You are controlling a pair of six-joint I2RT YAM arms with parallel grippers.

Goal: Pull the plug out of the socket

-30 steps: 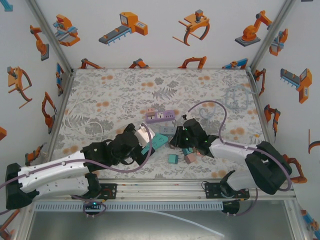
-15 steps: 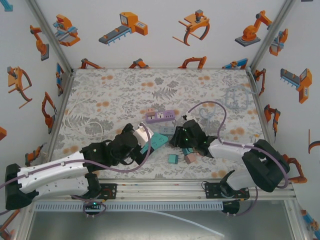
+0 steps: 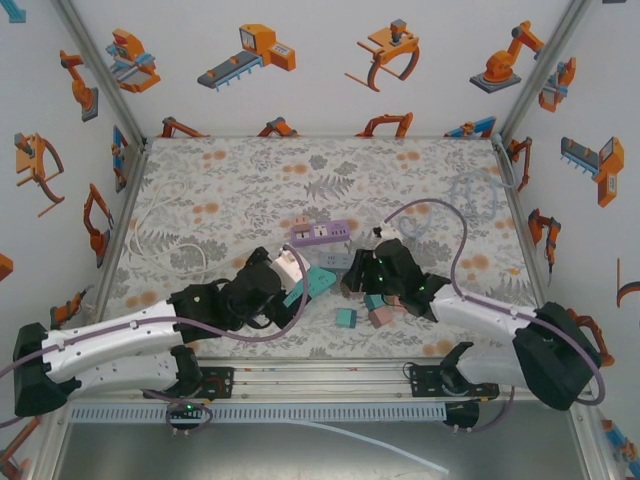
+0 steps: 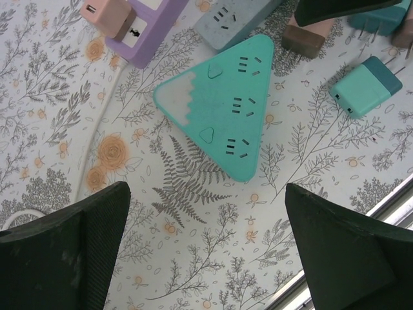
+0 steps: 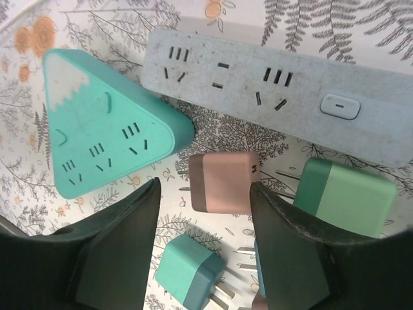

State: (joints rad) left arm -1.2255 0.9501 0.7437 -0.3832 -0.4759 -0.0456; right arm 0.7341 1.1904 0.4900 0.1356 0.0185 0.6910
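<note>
Jaws spread, my right gripper (image 5: pixel 203 194) brackets a loose dusty-pink plug cube (image 5: pixel 222 181). My left gripper (image 4: pixel 206 194), also released, hovers by the teal triangular socket block (image 4: pixel 222 106), seemingly ready to brace. A pale pink plug (image 4: pixel 103 13) sits in the purple power strip (image 4: pixel 155 26).

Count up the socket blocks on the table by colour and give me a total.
Purple power strip, with the pink plug seated in it: 1
Grey power strip: 1
Teal triangular socket: 1
Total: 3
</note>
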